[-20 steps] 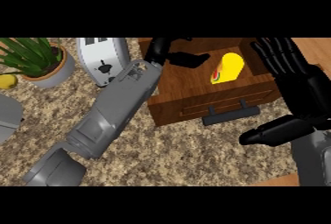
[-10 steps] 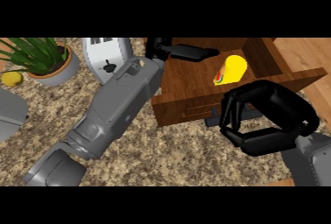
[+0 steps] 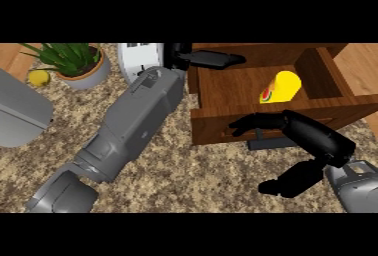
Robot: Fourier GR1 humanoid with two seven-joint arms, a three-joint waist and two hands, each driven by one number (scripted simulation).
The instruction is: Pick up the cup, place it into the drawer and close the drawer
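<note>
- The surface point(image 3: 192, 175) is speckled stone. A potted plant point(image 3: 74, 62) stands near its far left corner, with a small yellow fruit point(image 3: 38, 77) just beside the pot and a white toaster point(image 3: 140, 59) at the far edge.
- A rounded grey object point(image 3: 18, 114) lies at the left edge.
- The open wooden drawer point(image 3: 214, 127) sits at the far right, and the yellow cup point(image 3: 280, 87) lies tilted inside it, towards its right.
- The grey left forearm point(image 3: 136, 120) crosses the surface diagonally, leaving bare stone along the near edge.
- The left robot hand point(image 3: 210, 58) lies released, its fingers straight over the drawer's far left corner.
- The right robot hand point(image 3: 310, 137) is spread and grasps nothing. Its fingertips point(image 3: 244, 125) are against the drawer front, above the dark handle point(image 3: 269, 145).
</note>
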